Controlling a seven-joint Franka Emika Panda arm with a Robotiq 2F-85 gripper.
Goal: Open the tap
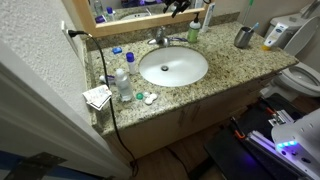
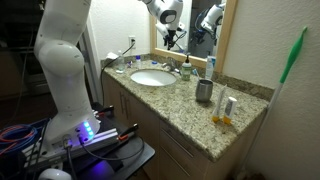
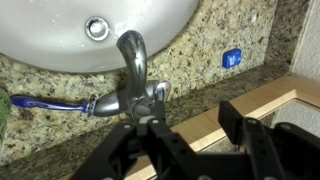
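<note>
Where the gripper (image 3: pixel 192 128) hovers, the tap (image 3: pixel 133 62) points lengthwise toward the basin (image 3: pixel 50 40).

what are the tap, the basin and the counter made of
The tap looks like polished chrome-plated metal: silver with mirror-like highlights. The basin seems to be glazed white ceramic, smooth and glossy, though enamel is possible. The counter looks like polished granite, speckled brown, tan and black; it may be an imitation.
</note>
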